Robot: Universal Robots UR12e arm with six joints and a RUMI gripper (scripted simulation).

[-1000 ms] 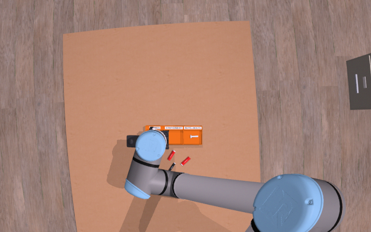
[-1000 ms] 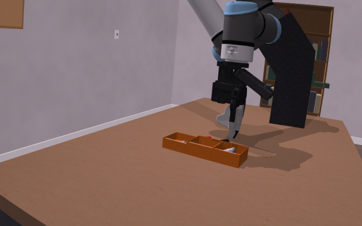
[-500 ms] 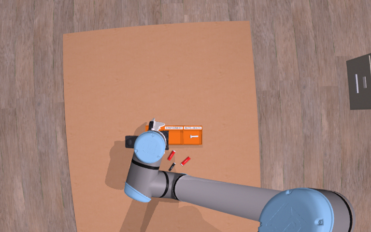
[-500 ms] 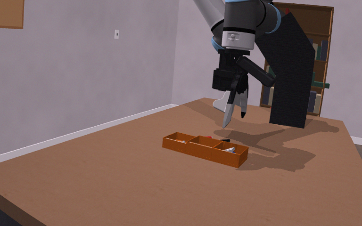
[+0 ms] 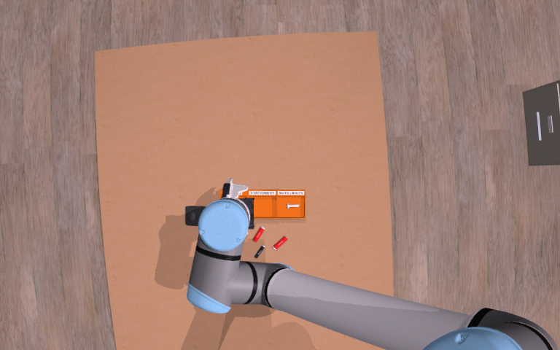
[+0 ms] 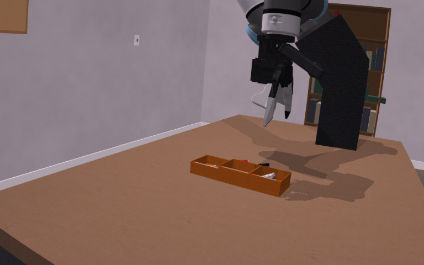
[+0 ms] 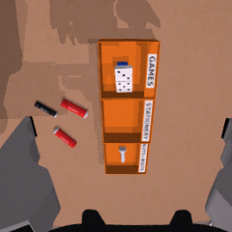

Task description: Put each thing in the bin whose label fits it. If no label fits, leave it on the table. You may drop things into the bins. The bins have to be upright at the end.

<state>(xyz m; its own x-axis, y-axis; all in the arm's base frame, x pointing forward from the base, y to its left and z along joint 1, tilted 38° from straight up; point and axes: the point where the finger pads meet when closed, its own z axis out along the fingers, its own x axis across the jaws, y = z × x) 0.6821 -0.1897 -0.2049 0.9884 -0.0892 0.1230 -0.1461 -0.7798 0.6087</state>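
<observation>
An orange three-part bin (image 7: 128, 106) (image 5: 270, 205) (image 6: 239, 174) lies on the table, labelled GAMES, STATIONERY and NUTS+BOLTS. A white domino (image 7: 123, 78) lies in the GAMES part, with a small blue thing (image 7: 121, 63) at its far end. A silver bolt (image 7: 122, 154) (image 5: 292, 205) lies in the NUTS+BOLTS part. The STATIONERY part looks empty. Two red cylinders (image 7: 73, 108) (image 7: 65, 136) and a thin black one (image 7: 45, 108) lie on the table beside the bin; they also show in the overhead view (image 5: 258, 233) (image 5: 280, 242) (image 5: 259, 251). My gripper (image 6: 276, 117) hangs open and empty high above the bin.
A tall black block (image 6: 339, 84) stands at the table's far side, in front of a bookshelf (image 6: 371, 62). My arm (image 5: 330, 301) reaches in across the table's near right part. A dark box (image 5: 542, 123) lies on the floor to the right.
</observation>
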